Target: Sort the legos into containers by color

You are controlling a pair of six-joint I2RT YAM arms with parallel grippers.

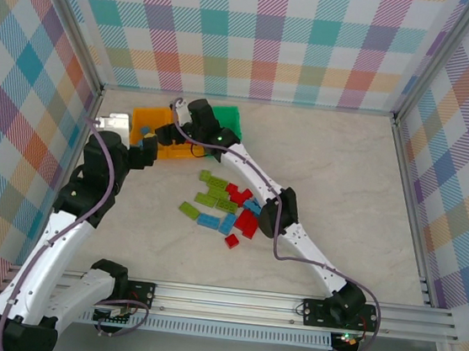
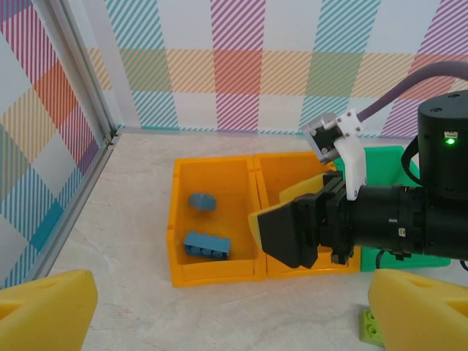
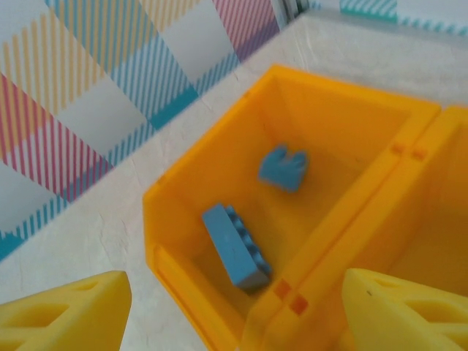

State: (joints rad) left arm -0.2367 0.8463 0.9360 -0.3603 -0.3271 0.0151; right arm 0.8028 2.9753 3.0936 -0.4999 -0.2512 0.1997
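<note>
At the far left of the table [image 1: 345, 171], hard by the checked walls [image 1: 259, 34], the left gripper [image 2: 234, 322] hangs spread wide with nothing between its yellow fingertips [image 2: 44, 311], looking down on the row of three joined bins. The left orange bin [image 2: 175, 241] holds two blue bricks [image 2: 207, 244], one lying flat near the front wall and a smaller one [image 2: 202, 202] behind it, apart. The right gripper [image 3: 234, 322], likewise gaping and empty, hovers at that bin's near right corner, above the wall it shares with the middle orange bin [image 2: 281, 172]. From the left wrist camera the right arm's black body blocks the front of the middle bin and much of the green bin [image 2: 380, 164]; what lies inside either cannot be told. One lime brick [image 2: 371, 325] sits on the table just before the bins. Farther right and nearer the bases, the loose bricks [image 1: 226, 213], green, blue and red, lie scattered beside the right arm's forearm.
</note>
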